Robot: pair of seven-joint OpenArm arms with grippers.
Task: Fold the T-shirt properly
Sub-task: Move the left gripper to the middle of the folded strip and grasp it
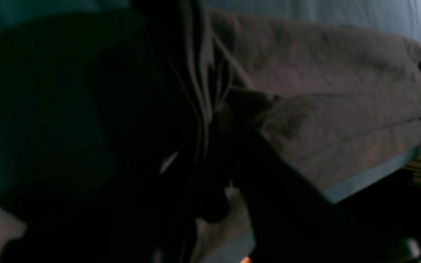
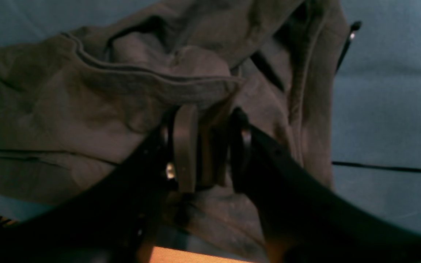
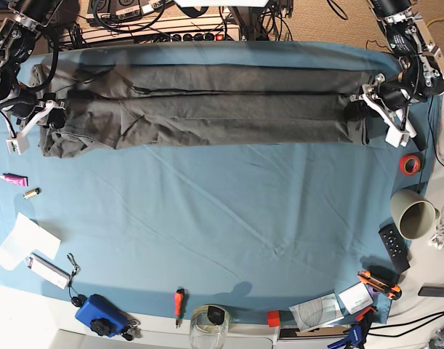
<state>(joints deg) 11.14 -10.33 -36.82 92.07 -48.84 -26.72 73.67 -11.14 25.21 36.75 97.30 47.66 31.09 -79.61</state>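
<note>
Base view shows the T-shirt (image 3: pixel 207 105) stretched in a long band across the top of the frame, the right gripper (image 3: pixel 53 116) and left gripper (image 3: pixel 361 109) each pinching an end; soft, limp cotton, best held by its hems

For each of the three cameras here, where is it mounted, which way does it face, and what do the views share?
Base: overhead, looking straight down on the tablecloth; both arms show, left gripper and right gripper at the T-shirt's ends.
Left wrist: on the left arm, facing along its dark, blurred gripper into the T-shirt.
Right wrist: on the right arm, facing past its gripper, shut on the T-shirt.
Shared: the T-shirt and tablecloth appear in all three.
</note>
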